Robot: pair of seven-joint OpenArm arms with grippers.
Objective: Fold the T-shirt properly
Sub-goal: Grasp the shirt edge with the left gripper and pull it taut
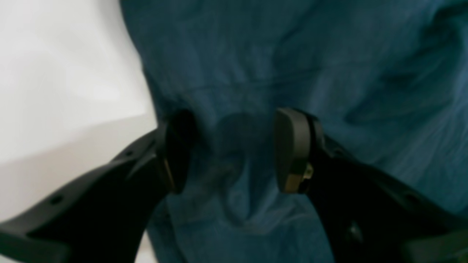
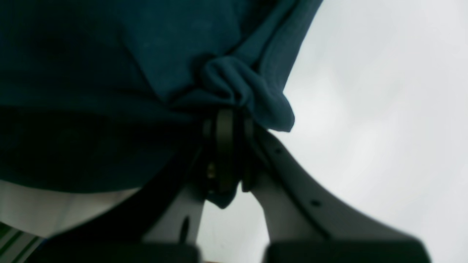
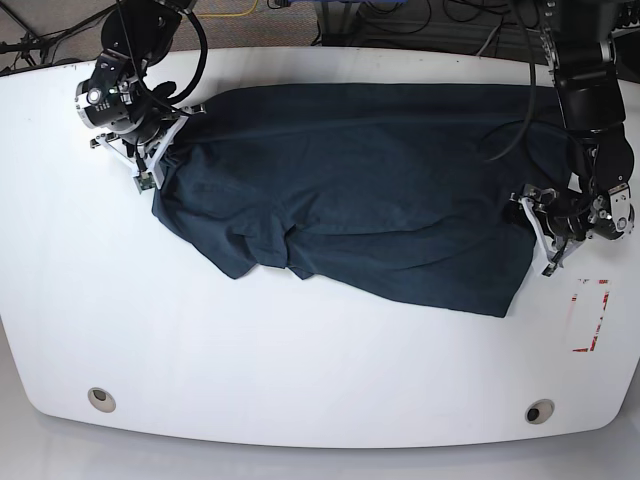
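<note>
The dark navy T-shirt (image 3: 360, 190) lies spread and wrinkled across the white table (image 3: 300, 360), with a crumpled sleeve at its lower left. At the shirt's left end, my right gripper (image 3: 163, 150) is shut on a bunched fold of cloth (image 2: 241, 87); the pads (image 2: 225, 146) are pressed together in the right wrist view. Over the shirt's right edge, my left gripper (image 3: 535, 232) stands open. In the left wrist view its pads (image 1: 292, 149) straddle blue fabric (image 1: 329, 73), gripping nothing.
A red rectangular marking (image 3: 590, 315) is on the table to the right of the shirt. Two round holes (image 3: 100, 397) (image 3: 538, 411) sit near the front edge. Cables run behind the far edge.
</note>
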